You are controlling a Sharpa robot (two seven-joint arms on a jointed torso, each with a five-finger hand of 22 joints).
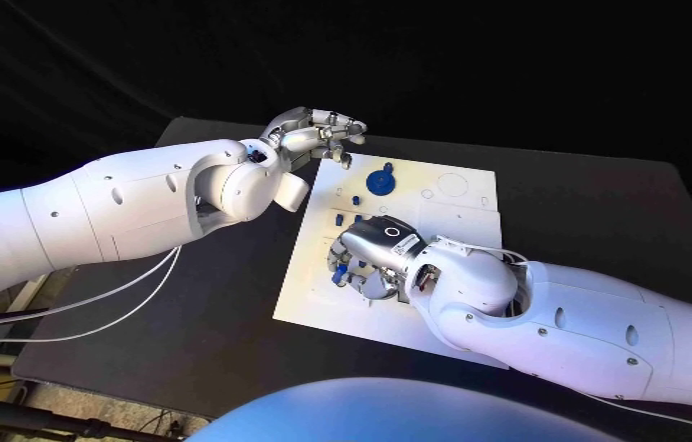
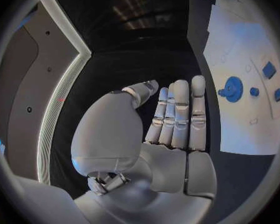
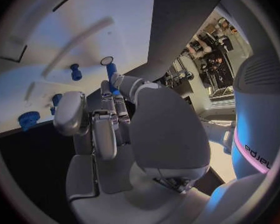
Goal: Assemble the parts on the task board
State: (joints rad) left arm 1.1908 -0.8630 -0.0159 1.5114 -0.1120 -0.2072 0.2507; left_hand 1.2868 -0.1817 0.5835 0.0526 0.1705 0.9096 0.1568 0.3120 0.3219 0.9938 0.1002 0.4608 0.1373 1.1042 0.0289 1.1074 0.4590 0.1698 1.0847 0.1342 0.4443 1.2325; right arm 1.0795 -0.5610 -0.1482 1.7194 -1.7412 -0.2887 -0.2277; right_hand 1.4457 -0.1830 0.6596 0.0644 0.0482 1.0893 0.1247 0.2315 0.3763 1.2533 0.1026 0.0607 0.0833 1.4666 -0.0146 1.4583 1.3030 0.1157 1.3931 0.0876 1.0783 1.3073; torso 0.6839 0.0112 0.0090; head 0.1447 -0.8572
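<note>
Nearest the head camera, the right hand reaches over the near part of the white task board, palm down, its fingers curled above the plate. From its wrist, those fingers close round a slim blue peg whose tip pokes out beyond the fingertips well above the board; it looks held, though the contact itself is partly hidden. Beside the fingertips lie a small blue stud, another blue piece and, off to the side away from the thumb at the board's edge, a toothed blue gear.

Beyond the right hand, past a few small blue parts, a round blue gear sits on the board. The left hand hangs at the board's far corner over the black desk, holding nothing; its wrist view shows the fingers straight and side by side, with the round gear on the board just off the fingertips.
</note>
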